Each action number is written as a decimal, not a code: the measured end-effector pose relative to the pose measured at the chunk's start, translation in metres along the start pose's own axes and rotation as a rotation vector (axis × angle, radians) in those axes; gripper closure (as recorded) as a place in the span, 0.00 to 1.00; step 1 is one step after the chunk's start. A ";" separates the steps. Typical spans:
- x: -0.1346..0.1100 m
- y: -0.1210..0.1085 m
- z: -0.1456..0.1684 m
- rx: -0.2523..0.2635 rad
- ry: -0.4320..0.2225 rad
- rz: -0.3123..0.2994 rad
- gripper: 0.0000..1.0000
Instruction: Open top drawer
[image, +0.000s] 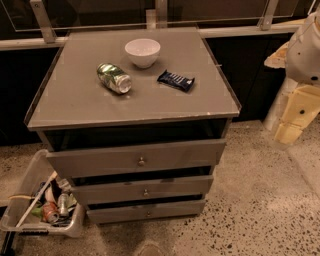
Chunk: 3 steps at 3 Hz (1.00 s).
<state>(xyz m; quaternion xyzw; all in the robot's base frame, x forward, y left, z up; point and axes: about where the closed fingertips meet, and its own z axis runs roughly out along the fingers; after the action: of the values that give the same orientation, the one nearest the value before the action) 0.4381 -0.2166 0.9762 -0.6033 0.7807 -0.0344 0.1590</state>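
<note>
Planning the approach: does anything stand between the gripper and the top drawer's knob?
Nothing visible does. The gripper hangs right of the cabinet; the top drawer and its knob are uncovered. The bin stands aside, lower left.

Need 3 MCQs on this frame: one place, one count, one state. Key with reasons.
1. Where is the gripper?
A) on a drawer knob
B) right of the cabinet, off the drawers
C) above the cabinet top

2. How many drawer fronts?
A) two
B) three
C) four

3. How is the green can?
A) upright
B) on its side
C) in the gripper

Key:
1B: the gripper hangs near the right edge, away from the top drawer.
2B: three knobbed fronts are stacked.
3B: the can lies on the cabinet top.
</note>
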 end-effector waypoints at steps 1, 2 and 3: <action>0.000 0.000 0.000 0.000 0.000 0.000 0.00; -0.001 0.002 0.002 -0.011 -0.015 -0.009 0.00; -0.002 0.009 0.016 -0.018 -0.059 -0.020 0.00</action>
<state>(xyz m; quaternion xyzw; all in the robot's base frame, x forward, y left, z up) 0.4348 -0.2102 0.9589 -0.6134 0.7698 -0.0112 0.1763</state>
